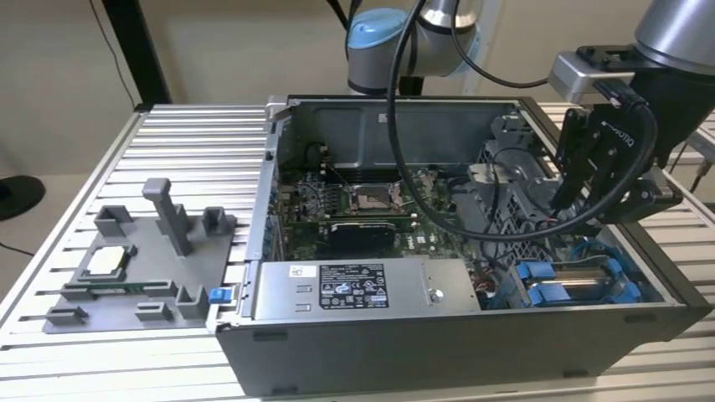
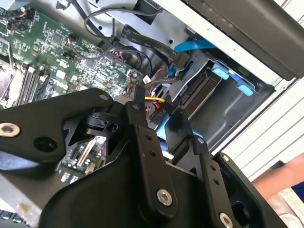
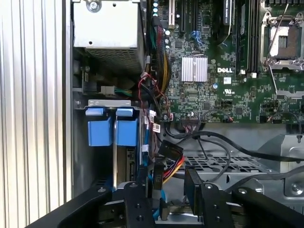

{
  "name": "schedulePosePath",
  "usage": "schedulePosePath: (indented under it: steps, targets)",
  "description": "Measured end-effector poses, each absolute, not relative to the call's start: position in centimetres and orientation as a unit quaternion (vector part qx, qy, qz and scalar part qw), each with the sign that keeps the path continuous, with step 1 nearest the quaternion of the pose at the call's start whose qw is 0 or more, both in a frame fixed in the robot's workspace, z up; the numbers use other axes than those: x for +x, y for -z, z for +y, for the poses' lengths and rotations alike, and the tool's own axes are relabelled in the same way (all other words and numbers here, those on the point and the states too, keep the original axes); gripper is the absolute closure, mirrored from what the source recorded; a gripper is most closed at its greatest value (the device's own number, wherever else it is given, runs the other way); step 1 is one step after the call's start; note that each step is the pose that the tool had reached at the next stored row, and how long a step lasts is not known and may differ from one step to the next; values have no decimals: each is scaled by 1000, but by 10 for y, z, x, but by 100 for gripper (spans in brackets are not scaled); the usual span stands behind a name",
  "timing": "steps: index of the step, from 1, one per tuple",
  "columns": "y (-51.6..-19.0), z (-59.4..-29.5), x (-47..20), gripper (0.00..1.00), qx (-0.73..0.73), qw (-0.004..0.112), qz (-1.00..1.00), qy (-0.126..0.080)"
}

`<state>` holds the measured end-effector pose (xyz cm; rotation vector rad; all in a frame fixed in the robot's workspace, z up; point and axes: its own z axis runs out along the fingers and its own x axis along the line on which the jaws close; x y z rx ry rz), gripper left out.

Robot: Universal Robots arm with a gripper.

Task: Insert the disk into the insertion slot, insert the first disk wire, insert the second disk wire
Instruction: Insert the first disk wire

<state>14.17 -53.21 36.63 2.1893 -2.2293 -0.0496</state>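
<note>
computer case (image 1: pixel 447 345), grey fixture (image 1: pixel 156 272) on table (image 1: pixel 179 151)

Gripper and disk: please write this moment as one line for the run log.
disk: seated in insertion slot | gripper: at black connector with yellow and red wires, beside the slot

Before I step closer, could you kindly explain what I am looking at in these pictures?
A robot arm works inside an open computer case on a slatted metal table. The exterior view comes from a camera off the arm; both wrist views ride on the arm, looking past its black gripper into the case. Beside the case, on the exterior view's left, lies a grey fixture. The disk, in its blue carrier, seems to sit in the insertion slot. The gripper hovers by a plug with coloured wires; it does not hold it.
</note>
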Motion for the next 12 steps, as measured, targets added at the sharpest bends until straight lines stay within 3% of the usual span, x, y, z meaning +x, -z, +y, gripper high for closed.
schedulePosePath:
  steps: [11,12]
  targets:
    - [-366,-537,141,0,698,8,-716,16]
    - [-366,-537,141,100,698,8,-716,16]
